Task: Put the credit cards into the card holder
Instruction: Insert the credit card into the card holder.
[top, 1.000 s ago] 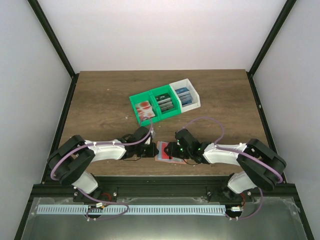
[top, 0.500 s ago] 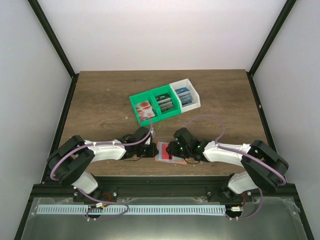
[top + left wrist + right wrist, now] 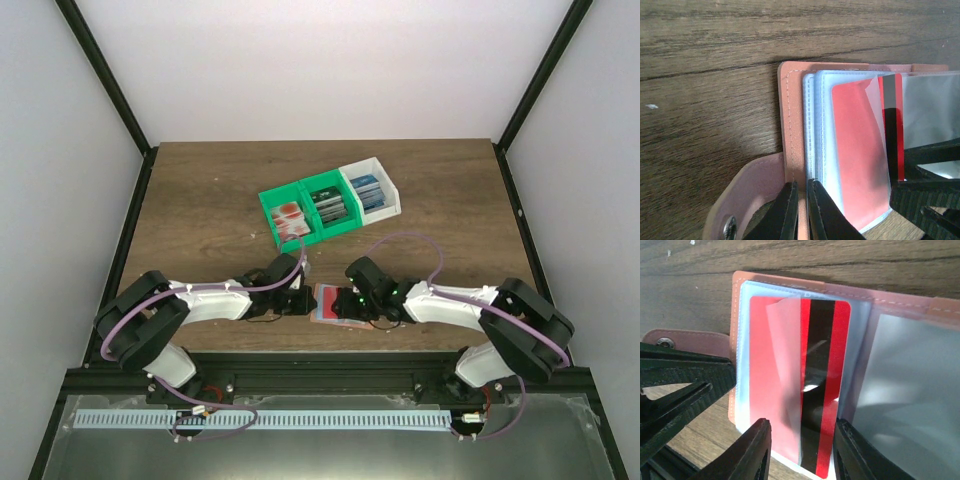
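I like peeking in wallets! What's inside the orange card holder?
A red card with a black stripe sits partway in a clear sleeve of the card holder. More sleeves lie stacked beneath; whatever they hold is covered.

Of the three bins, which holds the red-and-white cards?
The leftmost green bin; the middle green bin holds dark cards, the white bin blue cards.
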Tool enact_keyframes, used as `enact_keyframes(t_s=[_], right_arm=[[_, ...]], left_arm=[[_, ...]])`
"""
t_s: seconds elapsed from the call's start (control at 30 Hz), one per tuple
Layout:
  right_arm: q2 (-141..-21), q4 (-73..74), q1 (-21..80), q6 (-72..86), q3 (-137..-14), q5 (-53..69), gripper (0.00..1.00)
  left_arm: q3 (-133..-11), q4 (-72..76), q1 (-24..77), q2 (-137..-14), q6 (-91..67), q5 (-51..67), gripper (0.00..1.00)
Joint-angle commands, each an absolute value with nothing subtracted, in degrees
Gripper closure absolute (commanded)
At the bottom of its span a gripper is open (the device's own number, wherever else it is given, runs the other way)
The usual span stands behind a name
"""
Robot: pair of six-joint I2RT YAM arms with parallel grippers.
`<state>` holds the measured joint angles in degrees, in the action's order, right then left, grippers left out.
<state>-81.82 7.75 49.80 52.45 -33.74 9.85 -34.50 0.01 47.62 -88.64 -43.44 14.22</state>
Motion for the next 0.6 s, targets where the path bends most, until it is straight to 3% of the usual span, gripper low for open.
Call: enact_keyframes(t_s=[0.0,0.37,0.57], right_arm=[[-82.3,10.3,50.8,50.6,-37.2,11.8,0.66],[-86.8,11.8,52.8,48.5,-40.5,11.7,0.67],[-81.8,14.1,52.8,48.8,-40.5,4.8,0.65]], left_arm=[[-33.0,-1.0,48.2,-90.5,-43.4,15.2,0.9],[-33.0,-0.5,48.2,-91.0,-43.5,15.7,0.91],[-33.1,-1.6,48.2,-88.7,-43.4,13.3,0.9]])
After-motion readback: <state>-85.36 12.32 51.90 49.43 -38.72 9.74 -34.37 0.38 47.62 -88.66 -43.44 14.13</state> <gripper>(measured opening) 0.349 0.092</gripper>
